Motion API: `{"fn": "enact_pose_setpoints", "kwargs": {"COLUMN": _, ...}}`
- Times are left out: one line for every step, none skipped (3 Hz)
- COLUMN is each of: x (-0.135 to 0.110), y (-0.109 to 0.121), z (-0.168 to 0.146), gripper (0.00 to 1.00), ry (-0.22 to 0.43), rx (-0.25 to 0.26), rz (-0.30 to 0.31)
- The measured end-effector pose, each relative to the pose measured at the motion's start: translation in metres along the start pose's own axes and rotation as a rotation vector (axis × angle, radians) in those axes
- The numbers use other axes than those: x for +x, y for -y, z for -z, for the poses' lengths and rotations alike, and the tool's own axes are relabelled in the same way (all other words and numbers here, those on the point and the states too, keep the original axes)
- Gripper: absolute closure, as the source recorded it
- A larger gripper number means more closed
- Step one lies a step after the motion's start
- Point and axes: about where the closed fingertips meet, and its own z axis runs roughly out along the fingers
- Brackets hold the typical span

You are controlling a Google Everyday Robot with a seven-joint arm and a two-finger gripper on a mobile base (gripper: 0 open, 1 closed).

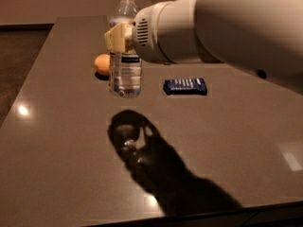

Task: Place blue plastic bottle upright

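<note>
My pincer (120,36), pale and blocky at the end of my thick white arm (213,27), clamps the small clear plastic water bottle with a white screw cap and a pale blue-and-white label (125,74) around its shoulder. The bottle stands upright, cap up, over the far left part of the dark glossy counter (57,164), closer to the left edge than the right. Its base hangs apart from the shadow (142,150) it casts toward the near edge; I cannot tell whether the base touches the counter. Just behind the bottle, toward the far left corner, sits a small round orange object (102,64). A flat dark blue snack wrapper (185,86) lies to the right of the bottle, near mid-counter.
</note>
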Motion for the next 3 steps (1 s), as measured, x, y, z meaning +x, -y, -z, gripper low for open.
{"fn": "enact_pose_setpoints", "kwargs": {"x": -0.003, "y": -0.001, "z": 0.002, "gripper": 1.0, "ry": -0.073, "rx": 0.026, "rz": 0.026}}
{"fn": "enact_pose_setpoints", "kwargs": {"x": -0.012, "y": -0.002, "z": 0.002, "gripper": 1.0, "ry": -0.116, "rx": 0.017, "rz": 0.105}}
{"fn": "enact_pose_setpoints", "kwargs": {"x": -0.027, "y": -0.008, "z": 0.002, "gripper": 1.0, "ry": -0.131, "rx": -0.015, "rz": 0.227}}
